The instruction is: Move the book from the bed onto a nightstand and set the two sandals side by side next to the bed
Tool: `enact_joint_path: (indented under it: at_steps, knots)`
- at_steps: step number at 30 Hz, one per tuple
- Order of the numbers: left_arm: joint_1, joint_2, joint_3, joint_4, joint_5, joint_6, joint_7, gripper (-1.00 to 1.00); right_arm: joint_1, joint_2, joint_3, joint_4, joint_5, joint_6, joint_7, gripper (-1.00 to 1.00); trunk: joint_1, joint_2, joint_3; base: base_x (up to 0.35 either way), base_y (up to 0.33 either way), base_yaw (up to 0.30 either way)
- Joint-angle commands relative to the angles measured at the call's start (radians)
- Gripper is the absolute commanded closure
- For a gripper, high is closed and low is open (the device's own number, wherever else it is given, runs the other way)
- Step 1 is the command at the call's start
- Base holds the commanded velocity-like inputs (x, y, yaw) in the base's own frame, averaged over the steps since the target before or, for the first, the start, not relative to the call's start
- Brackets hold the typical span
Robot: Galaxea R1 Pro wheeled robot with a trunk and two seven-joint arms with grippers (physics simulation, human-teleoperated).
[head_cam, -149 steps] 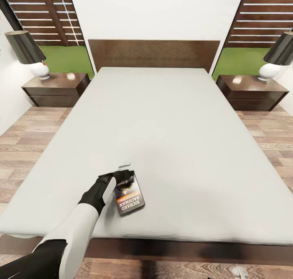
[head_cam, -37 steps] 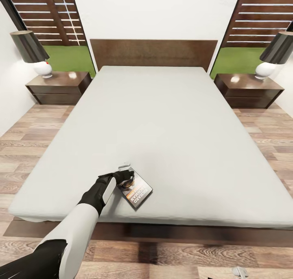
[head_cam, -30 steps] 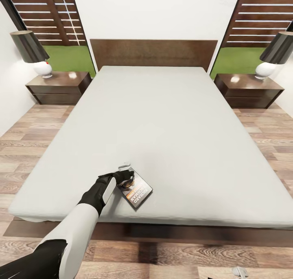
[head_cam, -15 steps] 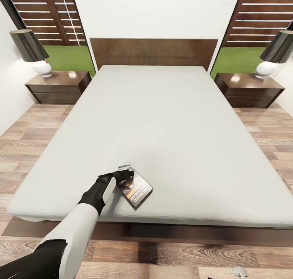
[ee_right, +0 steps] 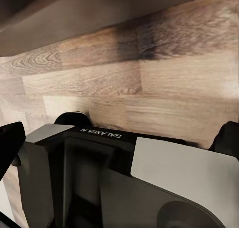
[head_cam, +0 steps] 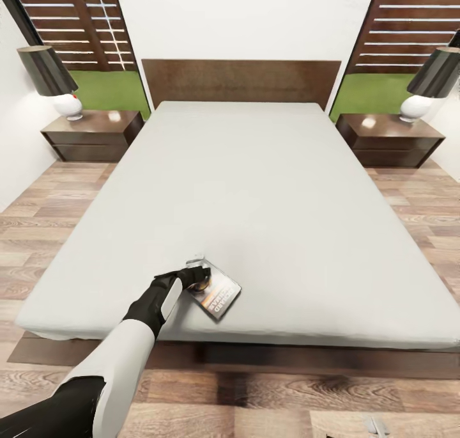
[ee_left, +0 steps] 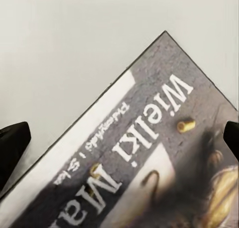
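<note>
Low in the frame, left of centre, the paperback book (head_cam: pixel 216 293) lies near the bed's (head_cam: pixel 268 188) foot edge, its corner under the open left gripper (head_cam: pixel 197 277); thin, light, and probably bendy, it wants a deep, spine-side hold.

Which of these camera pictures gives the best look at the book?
The left wrist view: the book is close enough to read white cover lettering. The head view shows the book small but whole on the bed, at the left pincer. The right wrist view faces wood floor.
</note>
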Motion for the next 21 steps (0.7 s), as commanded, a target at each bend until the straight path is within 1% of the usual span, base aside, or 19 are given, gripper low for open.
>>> enact_joint_path:
  at_steps: [1,6,16,21]
  knots:
    - [0.0,-0.001,0.007,0.003,0.009,0.011,0.002,-1.0,0.0,0.0,-0.002,0.0,-0.002,0.007,0.004,-1.0,0.0,0.0,-0.001,-0.18,0.0,0.0]
    - [0.0,-0.001,0.007,0.003,0.009,0.01,0.002,-1.0,0.0,0.0,-0.002,0.0,-0.001,0.007,0.003,-1.0,0.0,0.0,-0.001,-0.073,0.0,0.0]
    - [0.0,-0.001,0.007,0.003,0.008,0.009,0.002,-1.0,0.0,0.001,-0.005,-0.001,-0.001,0.009,0.003,-1.0,0.0,0.0,-0.001,-0.005,0.0,-0.004]
    - [0.001,-0.001,0.007,0.003,0.008,0.009,0.002,-1.0,0.0,0.0,-0.005,-0.001,-0.001,0.01,0.003,-1.0,0.0,0.0,0.001,0.0,0.0,-0.174]
